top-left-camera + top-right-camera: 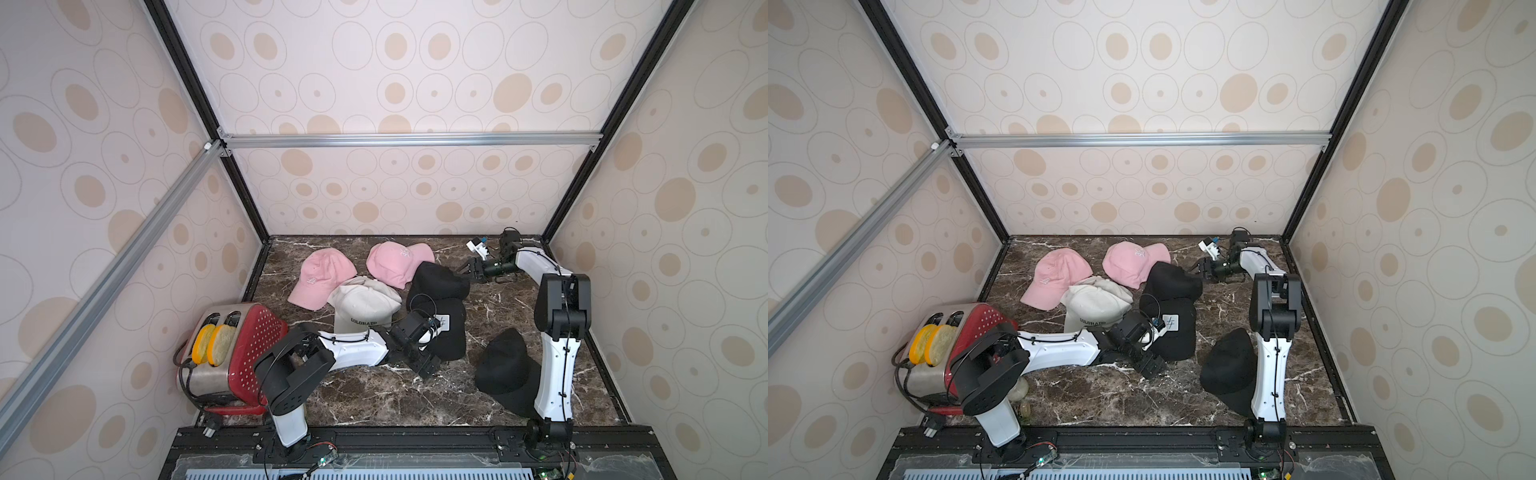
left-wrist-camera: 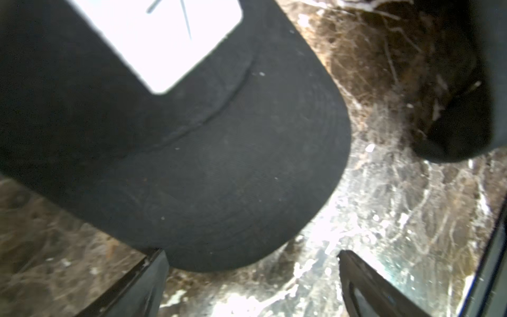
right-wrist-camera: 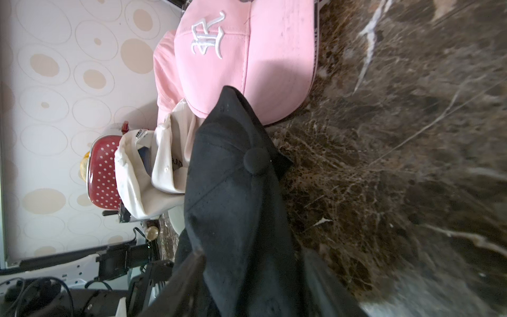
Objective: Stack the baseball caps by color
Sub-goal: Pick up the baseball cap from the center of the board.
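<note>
Two pink caps (image 1: 320,278) (image 1: 395,262) lie at the back, and white "COLORADO" caps (image 1: 363,305) are piled in front of them. A black cap (image 1: 440,282) leans on a black cap with a white tag (image 1: 446,332); another black cap (image 1: 505,365) lies front right. My right gripper (image 1: 467,272) reaches the leaning cap from the right. In the right wrist view its blurred fingers (image 3: 192,269) straddle that cap's crown (image 3: 233,192); whether they pinch it does not show. My left gripper (image 1: 428,365) is open and empty at the tagged cap's brim (image 2: 233,178).
A red toaster (image 1: 237,353) holding two bread slices stands front left beside the left arm. Two small round things (image 1: 1019,388) lie under that arm. Patterned walls enclose the marble table (image 1: 374,399) on three sides. The right arm's white link rises over the front black cap.
</note>
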`<state>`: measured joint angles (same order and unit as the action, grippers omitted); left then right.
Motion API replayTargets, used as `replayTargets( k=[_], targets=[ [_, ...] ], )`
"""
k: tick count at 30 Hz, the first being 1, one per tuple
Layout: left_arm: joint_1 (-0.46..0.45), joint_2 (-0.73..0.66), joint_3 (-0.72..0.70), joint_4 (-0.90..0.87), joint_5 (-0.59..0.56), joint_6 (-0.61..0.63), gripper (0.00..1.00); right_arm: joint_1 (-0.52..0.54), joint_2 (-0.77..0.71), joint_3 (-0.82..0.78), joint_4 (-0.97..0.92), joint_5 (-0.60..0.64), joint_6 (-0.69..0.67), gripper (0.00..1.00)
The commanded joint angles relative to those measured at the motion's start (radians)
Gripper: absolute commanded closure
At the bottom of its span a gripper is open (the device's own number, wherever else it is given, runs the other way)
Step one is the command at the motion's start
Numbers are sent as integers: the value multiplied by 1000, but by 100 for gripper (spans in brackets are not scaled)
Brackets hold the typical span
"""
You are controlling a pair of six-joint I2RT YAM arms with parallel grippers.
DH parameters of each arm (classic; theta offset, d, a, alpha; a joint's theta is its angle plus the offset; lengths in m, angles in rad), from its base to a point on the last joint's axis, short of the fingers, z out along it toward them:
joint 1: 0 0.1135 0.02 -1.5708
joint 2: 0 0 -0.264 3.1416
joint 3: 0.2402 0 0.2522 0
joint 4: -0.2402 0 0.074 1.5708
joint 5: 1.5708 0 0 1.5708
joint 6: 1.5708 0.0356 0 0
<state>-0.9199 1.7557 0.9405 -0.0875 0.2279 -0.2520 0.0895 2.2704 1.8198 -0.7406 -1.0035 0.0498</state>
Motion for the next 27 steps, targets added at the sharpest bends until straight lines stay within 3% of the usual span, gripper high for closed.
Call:
replayTargets(
  k=[1,3,8,9,15,22,27],
  targets=[
    [8,-16,-5,-2,-23,-3,1,3,-36,-34,11,-35,6,55],
    [7,-11,-2,-3,-23,-6,1,3,-53,-54,44,-41,27,63],
    [7,6,10,-1,-6,-11,1,3,-82,-92,119,-7,76,97],
    [7,8,12,-1,-4,-12,1,3,-87,-96,128,5,81,100],
    [7,17,17,0,8,-16,1,-3,-155,-129,196,85,108,100],
    [7,51,42,-11,-15,-27,1,-28,-301,-223,401,149,227,100],
    [7,72,73,-41,-34,-48,1,-29,-414,-276,460,291,250,100]
  ],
)
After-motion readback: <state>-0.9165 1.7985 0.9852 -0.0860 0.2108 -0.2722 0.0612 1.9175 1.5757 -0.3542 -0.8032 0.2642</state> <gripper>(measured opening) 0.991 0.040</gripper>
